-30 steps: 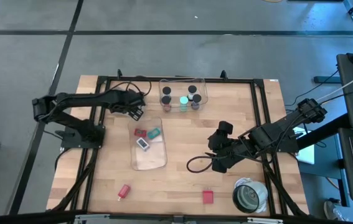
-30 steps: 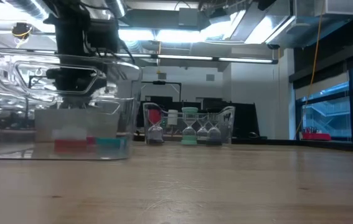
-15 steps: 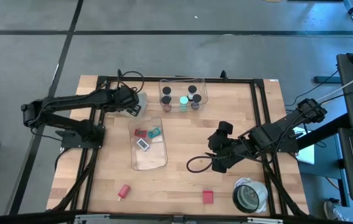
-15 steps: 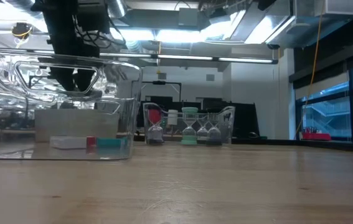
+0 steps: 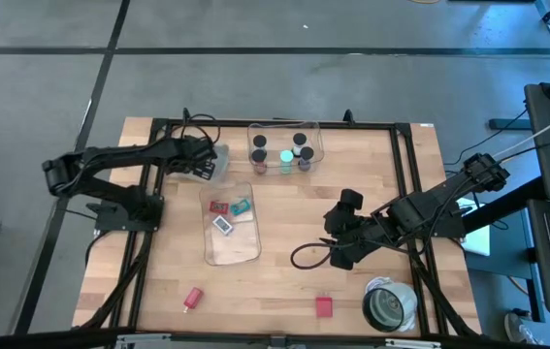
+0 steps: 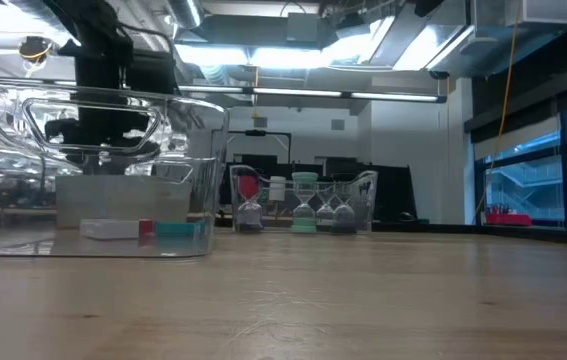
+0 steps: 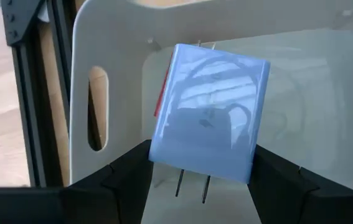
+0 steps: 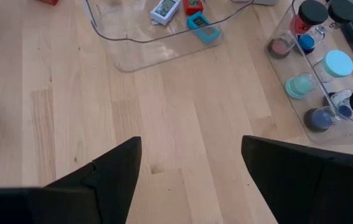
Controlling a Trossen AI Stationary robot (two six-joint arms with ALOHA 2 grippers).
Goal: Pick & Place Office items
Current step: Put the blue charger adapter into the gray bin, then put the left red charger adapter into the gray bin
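My left gripper (image 5: pixel 207 165) hovers by the far left corner of the near clear bin (image 5: pixel 231 231) and is shut on a pale blue block (image 7: pixel 210 115) with a red edge. Beneath it, the left wrist view shows a whitish see-through bin with a handle hole. The near bin holds a red block (image 5: pixel 218 206), a teal block (image 5: pixel 241 206) and a white-blue tag (image 5: pixel 223 224). The far bin (image 5: pixel 285 145) holds black-capped cylinders and a cyan disc (image 8: pixel 338 62). Two red pieces (image 5: pixel 193 298) (image 5: pixel 324 307) lie on the table's near side. My right gripper (image 8: pixel 192 162) waits open, high over the table's right half (image 5: pixel 336 250). My left gripper pinches the pale blue block between its two fingers, which sit on two opposite sides of the block near one end (image 7: pixel 164 155). The fingers come from above, pointing down. The block is lifted clear, above the inside of the whitish bin.
A black cable loop (image 5: pixel 306 256) lies on the wood beside my right gripper. A large grey-white roll (image 5: pixel 389 305) stands at the near right corner. A black frame (image 5: pixel 163 126) runs around the table. Bare wood shows between the near bin and the right arm.
My left gripper, shut on the pale blue block, has moved a little toward the table's far left, away from the near bin's corner, and the arm has swung with it. The right arm has kept still.
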